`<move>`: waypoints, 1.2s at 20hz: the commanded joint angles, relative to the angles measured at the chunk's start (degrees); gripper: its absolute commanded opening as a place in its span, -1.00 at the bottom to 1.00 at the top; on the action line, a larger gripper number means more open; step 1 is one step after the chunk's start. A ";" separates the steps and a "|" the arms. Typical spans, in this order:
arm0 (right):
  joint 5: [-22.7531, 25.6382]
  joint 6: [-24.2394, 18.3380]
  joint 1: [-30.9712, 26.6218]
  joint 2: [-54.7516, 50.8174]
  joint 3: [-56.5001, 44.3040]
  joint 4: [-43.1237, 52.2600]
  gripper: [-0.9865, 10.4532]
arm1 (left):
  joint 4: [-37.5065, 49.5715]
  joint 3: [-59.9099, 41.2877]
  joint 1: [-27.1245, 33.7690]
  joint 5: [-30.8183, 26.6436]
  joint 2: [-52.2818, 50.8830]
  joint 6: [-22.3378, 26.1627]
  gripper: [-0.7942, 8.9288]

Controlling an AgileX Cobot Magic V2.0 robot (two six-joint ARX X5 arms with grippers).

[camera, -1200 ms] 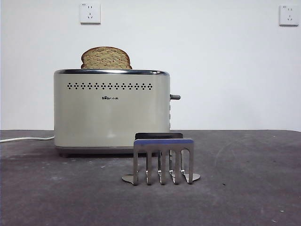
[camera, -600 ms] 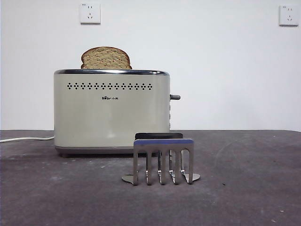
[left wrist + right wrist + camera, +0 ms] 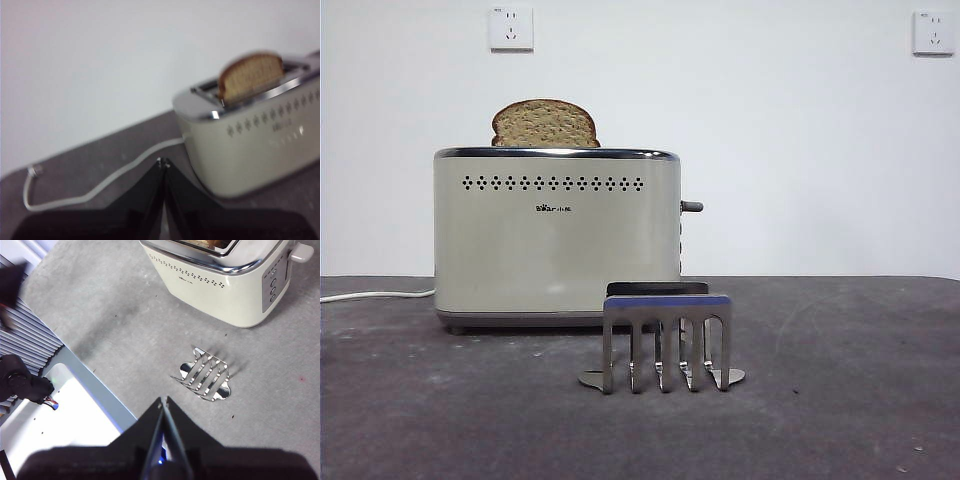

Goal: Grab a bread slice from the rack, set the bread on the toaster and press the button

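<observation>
The slice of bread (image 3: 545,123) stands upright in the slot of the cream-white toaster (image 3: 557,240), its rounded top sticking out; it also shows in the left wrist view (image 3: 250,77) in the toaster (image 3: 255,145). The empty steel rack (image 3: 666,340) stands in front of the toaster; the right wrist view shows the rack (image 3: 205,375) from above, near the toaster (image 3: 225,280). The toaster's lever (image 3: 692,207) sticks out at its right end. My left gripper (image 3: 163,162) is shut and empty, away from the toaster. My right gripper (image 3: 163,401) is shut and empty, high above the table.
A white cord (image 3: 375,295) runs left from the toaster across the dark table (image 3: 840,400); it also shows in the left wrist view (image 3: 95,187). Two wall sockets (image 3: 511,27) sit on the white wall. The table's front edge and equipment (image 3: 30,385) show in the right wrist view.
</observation>
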 commanded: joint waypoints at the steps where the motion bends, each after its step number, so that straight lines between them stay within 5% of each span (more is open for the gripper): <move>1: 0.13 -0.46 0.04 0.07 -0.31 0.17 -0.83 | 0.50 -5.49 0.17 -0.11 -3.43 -0.81 -0.84; 10: 0.11 -0.46 0.04 0.07 -0.31 0.17 -0.83 | -0.09 -18.75 0.17 0.02 -8.72 -4.26 -0.84; 24: 0.13 -0.46 0.04 0.07 -0.31 0.17 -0.83 | 0.04 -18.80 0.17 -0.04 -8.72 -7.13 -0.84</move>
